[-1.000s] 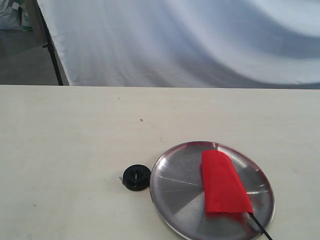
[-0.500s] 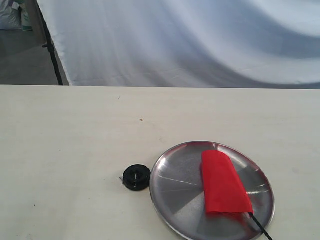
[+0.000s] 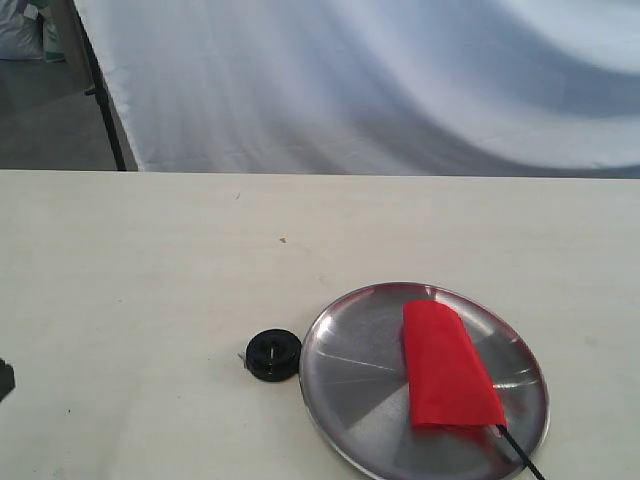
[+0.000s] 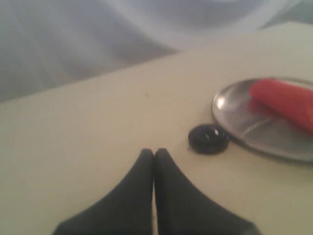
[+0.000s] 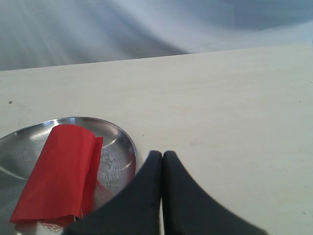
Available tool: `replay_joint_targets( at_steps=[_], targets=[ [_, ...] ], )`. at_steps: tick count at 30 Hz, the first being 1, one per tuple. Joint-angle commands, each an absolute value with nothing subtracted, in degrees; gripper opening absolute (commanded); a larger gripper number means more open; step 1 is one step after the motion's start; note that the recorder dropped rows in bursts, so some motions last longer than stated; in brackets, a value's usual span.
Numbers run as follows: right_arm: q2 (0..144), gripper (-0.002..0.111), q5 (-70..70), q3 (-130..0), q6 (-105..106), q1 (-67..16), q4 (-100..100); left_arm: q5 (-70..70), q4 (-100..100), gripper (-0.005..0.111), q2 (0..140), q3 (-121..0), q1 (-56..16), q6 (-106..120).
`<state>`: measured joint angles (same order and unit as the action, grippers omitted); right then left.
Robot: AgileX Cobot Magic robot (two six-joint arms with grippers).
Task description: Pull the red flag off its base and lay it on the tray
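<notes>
Looking over the table (image 3: 150, 280) in the exterior view, I judge the job all but finished. The red flag (image 3: 450, 375) lies flat on the tray (image 3: 350, 385), off its stand, with the cloth folded over itself and running from about twelve o'clock on the tray down toward five. Its thin black pole crosses the rim near five o'clock and runs out of the picture, so I cannot see the tip. The base (image 3: 273, 354) sits bare on the table at the tray's nine o'clock, just beside the rim; I can't say whether the two touch.

Both arms are clear of the work. The left gripper (image 4: 154, 152) has its fingers pressed together with nothing between them, and it hangs over bare table, the base and tray lying out toward its two o'clock. The right gripper (image 5: 162, 154) is likewise closed and empty, fingertips meeting just beside the tray's rim, with the flag off toward nine o'clock from them. In the exterior view I see only a dark sliver (image 3: 4, 381) at the nine o'clock edge of the frame, and I won't guess what it is.

As I read it, the step in hand is the retreat after the placement. The next move calls for little: bring both arms back and up, keeping the right one away from the overhanging pole so a brush doesn't drag the flag off the tray.
</notes>
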<state>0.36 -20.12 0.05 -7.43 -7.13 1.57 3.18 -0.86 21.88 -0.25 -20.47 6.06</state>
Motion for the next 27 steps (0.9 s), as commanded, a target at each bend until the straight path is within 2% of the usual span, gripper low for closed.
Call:
replay_joint_targets(
  at_steps=[1,18,22,23,27],
  targets=[
    [0.0,0.0,-19.8,0.0,-7.3,-7.0,2.0,-4.5,-1.3,0.0,21.9,0.0,-20.6,6.4],
    [0.0,0.0,-19.9,0.0,-7.3,-7.0,2.0,-5.1,-1.3,0.0,21.0,0.0,-20.2,6.0],
    [0.0,0.0,-19.9,0.0,-7.3,-7.0,2.0,-5.1,-1.3,0.0,16.6,0.0,-13.6,6.0],
    [0.0,0.0,-19.9,0.0,-7.3,-7.0,2.0,-5.1,-1.3,0.0,14.7,0.0,-9.8,6.0],
    [0.0,0.0,-19.9,0.0,-7.3,-7.0,2.0,-5.1,-1.3,0.0,10.3,0.0,-4.3,6.0]
  ],
)
